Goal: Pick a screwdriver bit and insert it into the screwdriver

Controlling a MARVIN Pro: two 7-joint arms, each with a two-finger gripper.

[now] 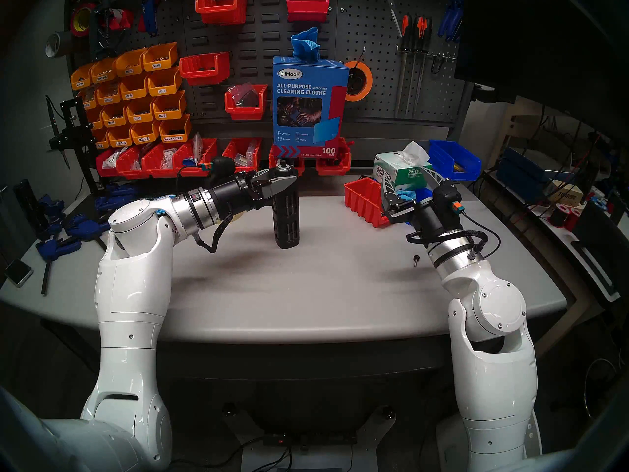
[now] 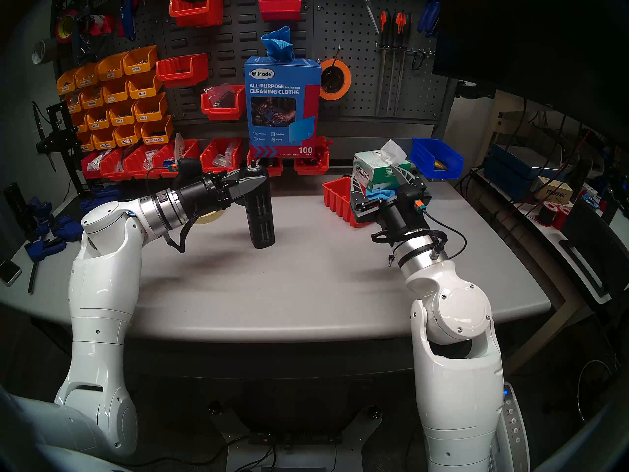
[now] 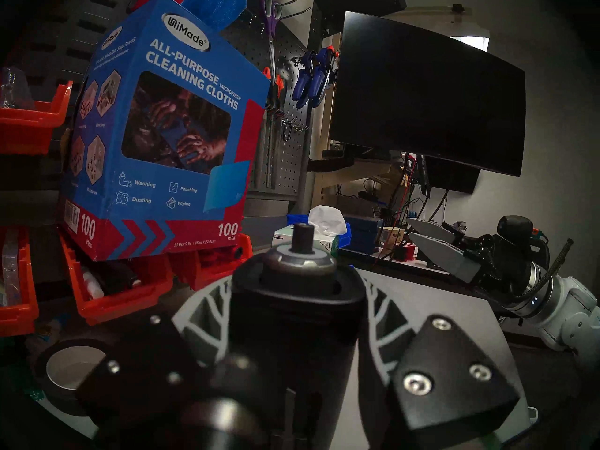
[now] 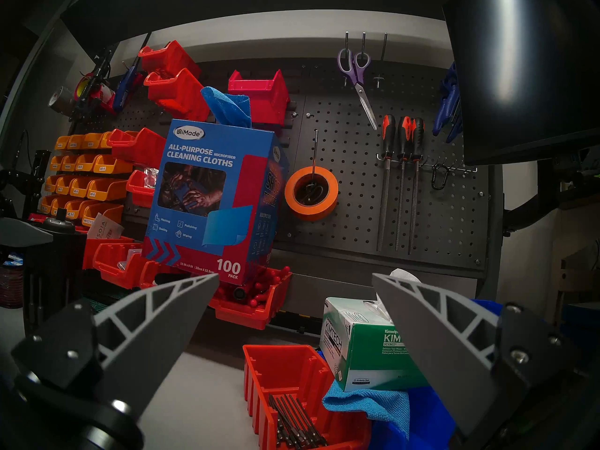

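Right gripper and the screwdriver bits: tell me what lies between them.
Nothing. In the right wrist view, the open right gripper hangs above the screwdriver bits in the red bin.

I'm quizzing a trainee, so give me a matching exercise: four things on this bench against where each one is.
1. screwdriver
2. screwdriver bits
3. orange tape roll
4. blue cloth

A. hanging on the pegboard
B. lying in the red bin
C. under the tissue box
D. clamped in the left end effector

Pairs: 1-D, 2-B, 3-A, 4-C
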